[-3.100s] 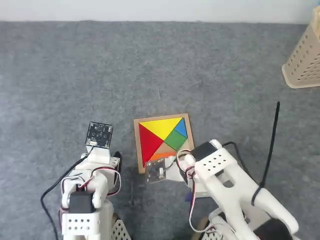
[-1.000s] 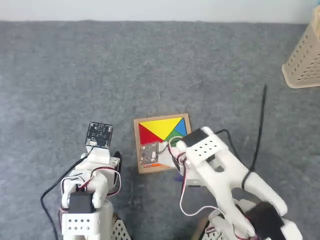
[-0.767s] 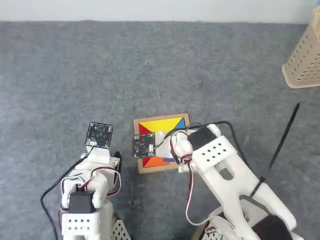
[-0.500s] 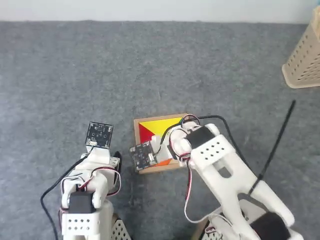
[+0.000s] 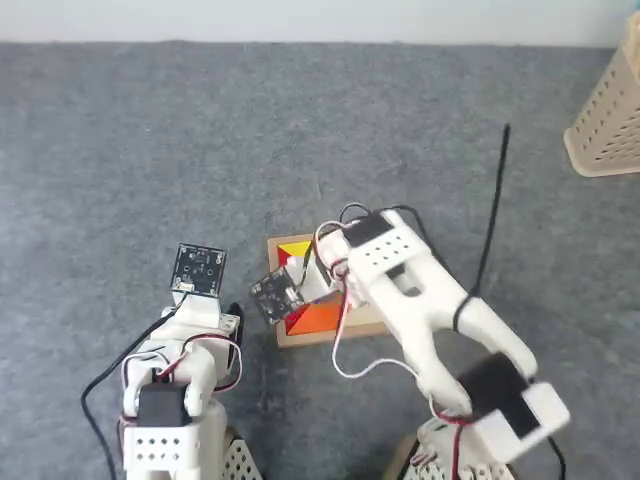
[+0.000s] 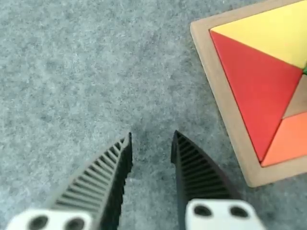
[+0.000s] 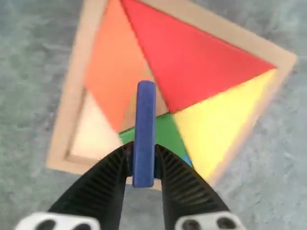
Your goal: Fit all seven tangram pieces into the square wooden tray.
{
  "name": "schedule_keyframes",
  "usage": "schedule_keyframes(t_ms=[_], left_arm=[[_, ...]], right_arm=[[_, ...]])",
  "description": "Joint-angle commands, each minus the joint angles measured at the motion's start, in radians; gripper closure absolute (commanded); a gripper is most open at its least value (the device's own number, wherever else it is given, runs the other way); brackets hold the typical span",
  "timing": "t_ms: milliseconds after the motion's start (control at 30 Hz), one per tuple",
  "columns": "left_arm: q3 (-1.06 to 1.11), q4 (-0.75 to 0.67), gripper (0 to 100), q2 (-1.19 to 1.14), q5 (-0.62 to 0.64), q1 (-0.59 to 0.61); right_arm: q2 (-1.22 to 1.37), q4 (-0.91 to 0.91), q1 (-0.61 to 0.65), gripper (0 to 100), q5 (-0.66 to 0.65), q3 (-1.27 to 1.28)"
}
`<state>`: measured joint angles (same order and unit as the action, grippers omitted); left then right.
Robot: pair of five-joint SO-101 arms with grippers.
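Presently right gripper [image 7: 143,147] clamps blue piece [image 7: 145,120] over tray [image 7: 73,96]; left gripper [image 6: 152,136] apart; basket [image 5: 610,110] well away.

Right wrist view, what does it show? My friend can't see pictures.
The right gripper holds a blue piece on its edge over the wooden tray. In the tray lie a red triangle, a yellow triangle, an orange piece and a green piece, with a pale bare gap beside the orange one.
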<state>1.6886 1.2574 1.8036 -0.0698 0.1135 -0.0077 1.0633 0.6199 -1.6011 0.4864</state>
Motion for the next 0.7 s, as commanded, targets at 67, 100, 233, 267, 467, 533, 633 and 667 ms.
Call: schedule_keyframes(t_ms=[67,100,233,267,467,533,633,667], left_arm=[[-0.004,0.005,87,0.015,0.008,0.000],[-0.004,0.005,87,0.015,0.008,0.000],[-0.004,0.005,87,0.015,0.008,0.000],[-0.004,0.005,87,0.015,0.008,0.000],[-0.004,0.005,87,0.015,0.008,0.000],[-0.004,0.005,87,0.015,0.008,0.000],[-0.004,0.005,87,0.015,0.008,0.000],[-0.004,0.005,87,0.015,0.008,0.000]], right_arm=[[0.025,0.156,-0.042,94.6,-0.091,-0.110],[0.031,0.173,-0.051,93.2,-0.091,-0.121],[0.035,0.186,-0.084,91.2,-0.087,-0.138],[0.036,0.183,-0.084,91.2,-0.086,-0.146],[0.039,0.131,-0.064,91.2,-0.037,-0.157],[0.030,0.133,-0.059,91.3,-0.035,-0.157],[0.004,0.154,-0.050,91.3,0.005,-0.155],[-0.010,0.173,-0.035,91.3,0.011,-0.152]])
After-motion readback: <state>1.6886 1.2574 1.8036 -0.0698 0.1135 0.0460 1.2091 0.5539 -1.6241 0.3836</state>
